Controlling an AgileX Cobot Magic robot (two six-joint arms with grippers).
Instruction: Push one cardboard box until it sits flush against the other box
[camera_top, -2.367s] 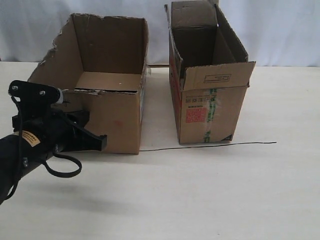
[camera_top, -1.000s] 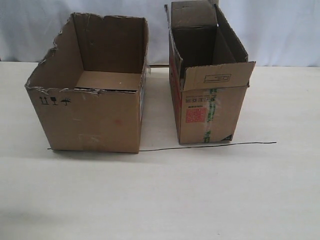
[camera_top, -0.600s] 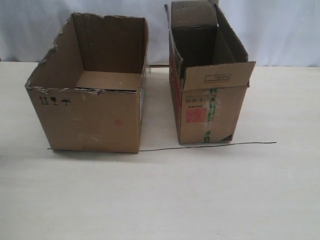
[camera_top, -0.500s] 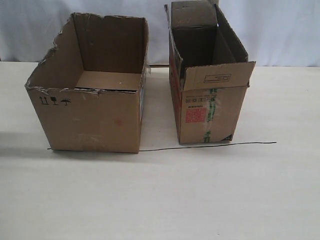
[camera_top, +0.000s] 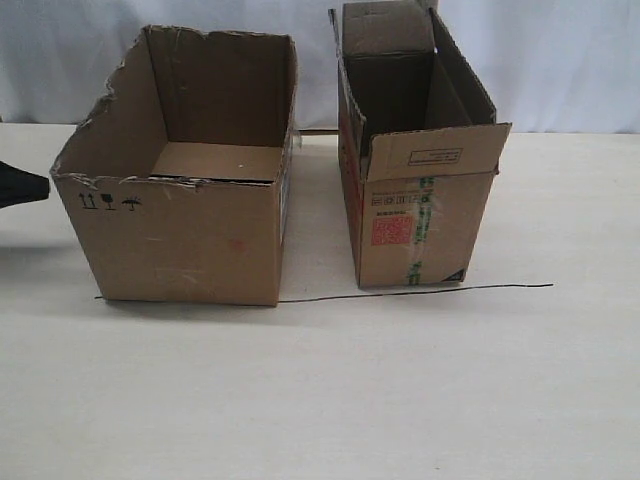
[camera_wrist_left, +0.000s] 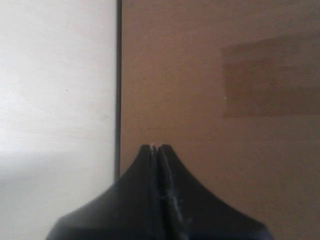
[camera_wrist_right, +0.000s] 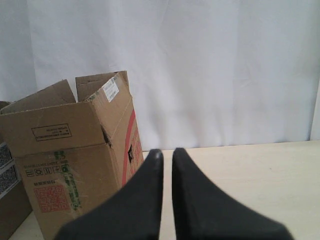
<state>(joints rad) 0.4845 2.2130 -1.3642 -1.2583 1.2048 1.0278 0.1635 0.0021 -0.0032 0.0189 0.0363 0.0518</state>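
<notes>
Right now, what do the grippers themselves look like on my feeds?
Both are matte black. The left gripper has two curved fingers tapering to a narrow point, with faint pale scuffs along the seam. The right gripper has similar smooth, tapered fingers. No cables or markings show.

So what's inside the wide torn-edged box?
The cardboard box looks empty: only its bare brown floor shows, with a tiny pale speck on it. Its front wall hides the nearest strip of floor, so that part cannot be checked.
</notes>
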